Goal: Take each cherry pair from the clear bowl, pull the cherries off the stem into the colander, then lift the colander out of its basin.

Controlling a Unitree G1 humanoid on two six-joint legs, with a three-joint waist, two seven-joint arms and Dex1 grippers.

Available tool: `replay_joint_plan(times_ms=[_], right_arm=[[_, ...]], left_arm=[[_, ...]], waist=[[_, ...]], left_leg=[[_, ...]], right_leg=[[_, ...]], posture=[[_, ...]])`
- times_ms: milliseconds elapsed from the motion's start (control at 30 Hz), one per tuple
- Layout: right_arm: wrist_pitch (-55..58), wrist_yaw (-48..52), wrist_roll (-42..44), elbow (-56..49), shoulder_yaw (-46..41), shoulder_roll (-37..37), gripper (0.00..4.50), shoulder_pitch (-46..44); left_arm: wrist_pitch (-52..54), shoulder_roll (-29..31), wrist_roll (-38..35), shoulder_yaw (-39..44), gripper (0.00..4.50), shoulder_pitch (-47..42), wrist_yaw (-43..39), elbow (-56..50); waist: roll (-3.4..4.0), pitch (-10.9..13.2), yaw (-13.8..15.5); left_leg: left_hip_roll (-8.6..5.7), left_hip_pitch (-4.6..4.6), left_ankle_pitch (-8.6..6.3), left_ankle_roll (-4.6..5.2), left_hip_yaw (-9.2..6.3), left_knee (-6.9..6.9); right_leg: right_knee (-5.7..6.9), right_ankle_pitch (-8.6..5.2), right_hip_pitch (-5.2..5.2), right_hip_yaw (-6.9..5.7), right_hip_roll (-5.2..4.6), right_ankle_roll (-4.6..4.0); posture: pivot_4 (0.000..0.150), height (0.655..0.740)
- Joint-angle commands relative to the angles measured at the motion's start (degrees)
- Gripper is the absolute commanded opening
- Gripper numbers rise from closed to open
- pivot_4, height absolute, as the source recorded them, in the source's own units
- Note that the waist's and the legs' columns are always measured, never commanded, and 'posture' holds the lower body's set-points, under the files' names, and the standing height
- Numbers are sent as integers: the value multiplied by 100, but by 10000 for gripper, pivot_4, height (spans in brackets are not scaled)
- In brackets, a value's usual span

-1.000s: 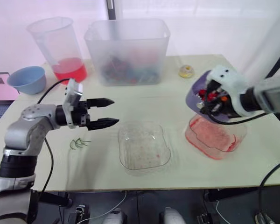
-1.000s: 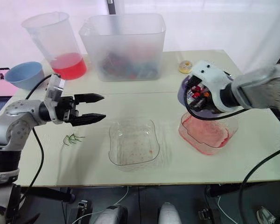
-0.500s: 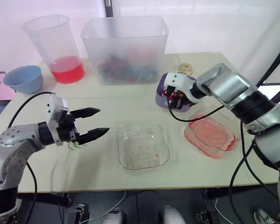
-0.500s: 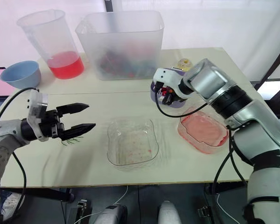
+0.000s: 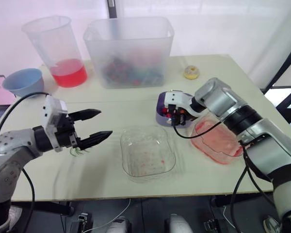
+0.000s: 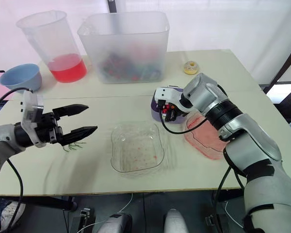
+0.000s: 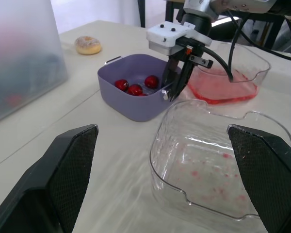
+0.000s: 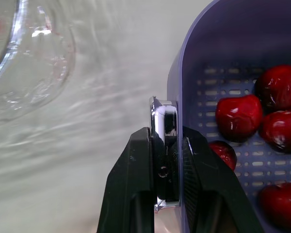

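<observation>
The purple colander (image 5: 167,103) stands on the table just left of the pink-stained clear basin (image 5: 219,141), with several red cherries (image 8: 238,115) inside. My right gripper (image 5: 176,116) is shut on the metal handle (image 8: 163,127) at the colander's near rim. The clear bowl (image 5: 148,151) sits in front of it, holding only red stains. My left gripper (image 5: 98,126) hovers open over the table left of the bowl, nothing between its fingers. Green stems (image 5: 78,151) lie on the table under it.
A large clear bin (image 5: 131,48) and a pitcher of red liquid (image 5: 58,48) stand along the back. A blue bowl (image 5: 23,81) is at the far left. A small yellow ring (image 5: 190,73) lies behind the colander.
My right arm carried the colander from above the basin to the left and down onto the table. The left gripper shifted sideways a little and stayed open.
</observation>
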Motion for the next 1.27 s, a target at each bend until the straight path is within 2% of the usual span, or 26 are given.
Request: replay_joint_plan(times_ms=[33,167,200,233,467,533,633,667,733,867,1100,1267], right_arm=[[73,249,-106,-263,-295,-53,19433,28],[199,327,-163,-515,-629,-243,39174,-36],[316,370,-135,-755,-800,-437,42936,-40],[457,417,-84,-1012,-979,-631,44092,-36],[1610,329,382,-2074,-2198,-1426,44092,-8],[1850,93,688,-2189,-2945,-1601,44092,208],[984,-243,1159,-2432,-4588,-1949,44092,1476],[540,-377,1224,-2505,-5052,-1984,44092,1960],[-96,-543,1271,-2592,-5575,-2063,44092,2693],[-868,-256,1599,-2457,-6919,-2327,44092,4308],[-1701,-344,1734,-2049,-8033,-2402,44092,5918],[-1841,-511,1973,-2113,-8149,-2354,44092,6311]], left_arm=[[-72,77,-52,-27,45000,-155,-29,40],[-103,87,-21,-98,45000,-258,-86,178],[-110,86,-24,-119,45000,-303,-111,243],[-107,81,-34,-137,45000,-353,-121,310],[-166,62,14,-281,45000,-652,-275,761],[-173,39,83,-307,45000,-789,-227,1044],[-577,495,870,-643,45000,-623,-568,1641],[-658,520,935,-612,45000,-635,-590,1832],[-833,493,972,-499,45000,-706,-607,2153],[-1251,704,1313,-345,45000,-463,-841,2766],[-2060,983,1611,-164,45000,-200,-1479,3619],[-2103,814,1516,-87,45000,-234,-1487,3804]], waist=[[0,0,2],[1,0,0],[1,1,2],[2,2,11],[2,2,28],[2,2,18],[-9,-4,65],[-10,-4,100],[-2,0,135],[0,-1,145],[8,-1,119],[10,-1,120]], left_leg=[[0,0,0,0,-1,1],[-1,-1,1,-1,1,0],[-1,-1,1,-1,0,0],[-1,-2,1,-1,0,0],[-8,-3,1,-1,1,0],[-11,-1,1,-1,4,-1],[-12,-1,1,-1,2,-4],[-13,-2,0,-1,7,-7],[-21,-1,0,0,19,-8],[-21,1,1,-1,32,4],[-14,21,0,0,40,-3],[-14,33,0,1,47,-4]], right_leg=[[0,0,0,-2,0,0],[1,0,-2,-1,-1,0],[1,0,-2,-1,0,0],[0,0,-4,-1,0,0],[-1,0,-1,-2,-1,0],[1,0,-1,-1,0,0],[-3,0,4,-7,0,0],[-7,0,8,-11,0,0],[-6,0,5,-9,-10,0],[7,0,6,-11,-14,0],[8,0,22,-9,-3,0],[9,0,30,-3,-6,0]], posture=[[1500,7400],[1500,7400],[1500,7400],[1500,7400],[1500,7400],[1500,7400],[1500,7400],[1500,7400],[1500,7400],[1500,7400],[1500,7400],[1500,7400]])
